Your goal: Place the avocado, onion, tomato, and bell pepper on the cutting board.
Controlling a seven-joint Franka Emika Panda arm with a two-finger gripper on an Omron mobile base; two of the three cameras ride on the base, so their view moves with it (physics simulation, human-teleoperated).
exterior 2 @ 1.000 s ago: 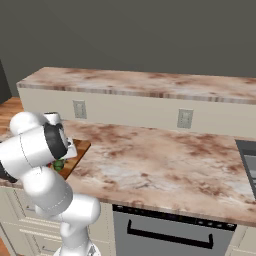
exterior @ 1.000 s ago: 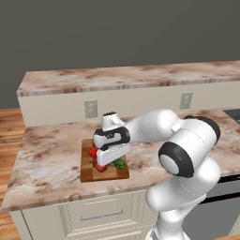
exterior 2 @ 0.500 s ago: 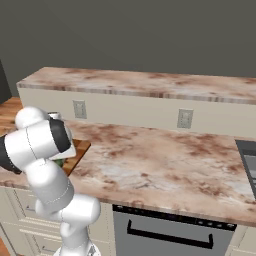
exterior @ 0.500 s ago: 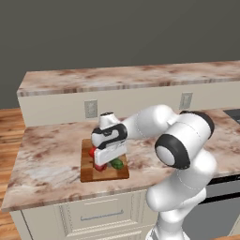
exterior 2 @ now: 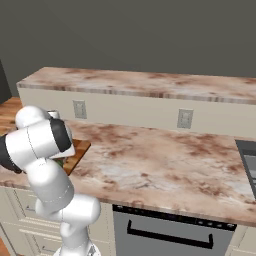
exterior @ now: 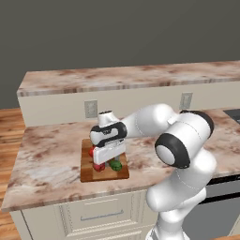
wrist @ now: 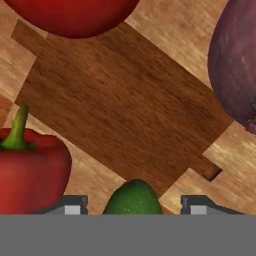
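My gripper [wrist: 135, 205] hangs low over the wooden cutting board [wrist: 120, 110], open. The dark green avocado [wrist: 132, 200] lies on the board between the two fingertips [wrist: 72, 205], with a gap on each side. Around it on the board are the bell pepper [wrist: 30, 172] with its green stem, the glossy tomato [wrist: 70, 15] and the purple onion [wrist: 237, 65]. In the left base view the gripper [exterior: 108, 157] is down over the cutting board [exterior: 88, 174], with the avocado [exterior: 116, 165] and a red vegetable [exterior: 98, 167] just under it.
The board lies near the counter's front edge [exterior: 70, 193]. A raised back ledge [exterior: 122, 79] with wall outlets [exterior: 91, 108] runs behind it. Bare marble counter [exterior 2: 165, 160] stretches right toward the sink [exterior 2: 247, 160], above the oven door [exterior 2: 170, 232].
The jaws have opened and let go of the avocado, which now rests on the board. The hand has shifted slightly left over the board.
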